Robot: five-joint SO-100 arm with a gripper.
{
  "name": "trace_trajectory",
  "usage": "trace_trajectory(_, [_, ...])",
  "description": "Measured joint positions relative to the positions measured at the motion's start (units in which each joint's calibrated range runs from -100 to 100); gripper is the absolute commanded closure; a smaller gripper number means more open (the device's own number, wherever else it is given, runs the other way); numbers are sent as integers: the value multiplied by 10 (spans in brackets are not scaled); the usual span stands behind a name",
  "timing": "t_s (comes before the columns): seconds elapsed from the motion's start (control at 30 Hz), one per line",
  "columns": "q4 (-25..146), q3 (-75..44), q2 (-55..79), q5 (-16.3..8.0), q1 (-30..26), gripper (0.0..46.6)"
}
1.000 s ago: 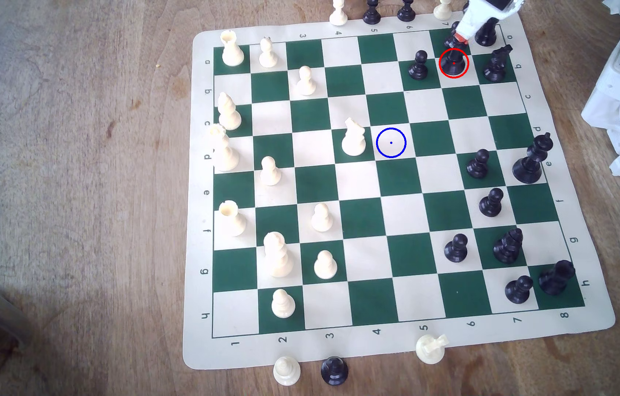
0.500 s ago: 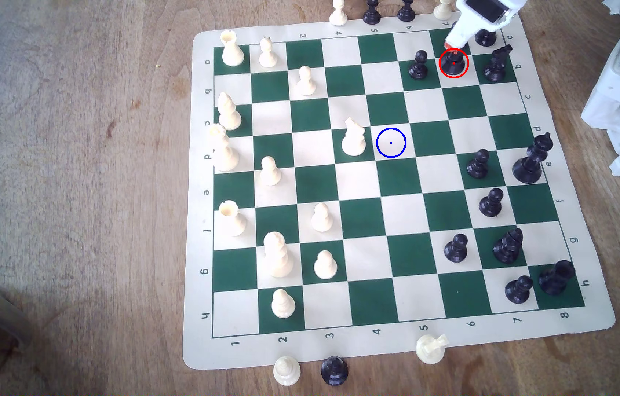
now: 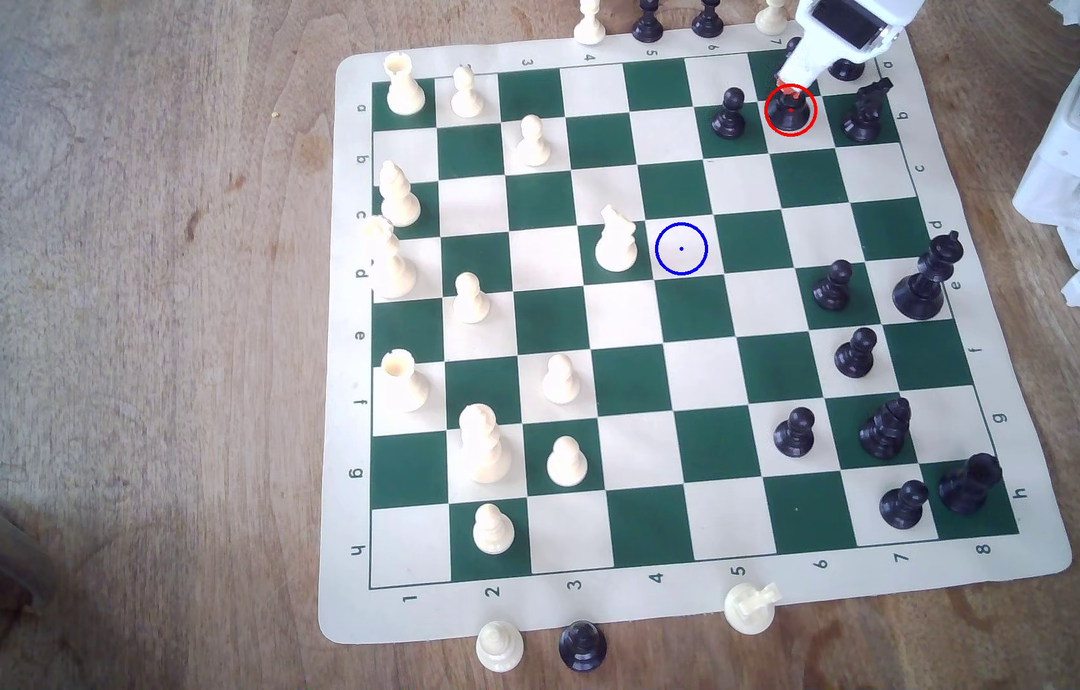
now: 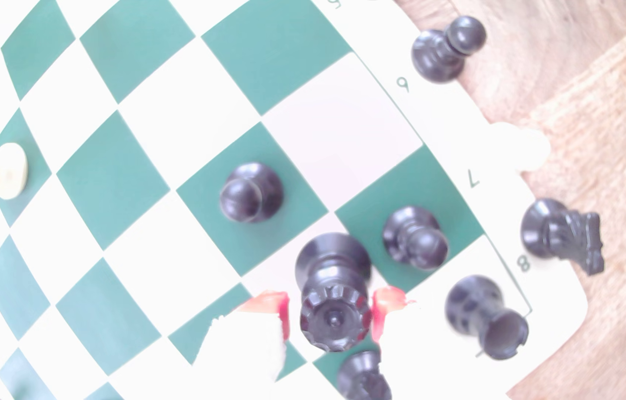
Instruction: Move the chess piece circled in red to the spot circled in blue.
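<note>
The gripper (image 4: pixel 330 313) is sitting right over the black queen (image 4: pixel 332 292), its red-tipped fingers (image 4: pixel 271 307) apart on either side of the crown and not pinching it yet as far as I can tell. The queen is standing on its red-ringed white square near the board's (image 3: pixel 1015 597) far corner, a pawn (image 3: pixel 728 114) just beside it. So nothing's moved yet: grabbing, lifting and carrying to the blue-ringed square (image 3: pixel 681 249), beside the white knight (image 3: pixel 616 240) and well away from the queen, is all left.
</note>
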Motion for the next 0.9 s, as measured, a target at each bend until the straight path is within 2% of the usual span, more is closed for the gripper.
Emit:
trace_trajectory(0.13, [-13,0,0,-2,0,343])
trace_trajectory(0.23, [-19,0,0,-2,0,359])
trace_trajectory(0.37, [-21,4,0,0,0,464])
trace_trajectory(0.8, [5,1,-1,8,-2,464])
trace_trajectory(0.9, [71,-50,-6,8,-18,464])
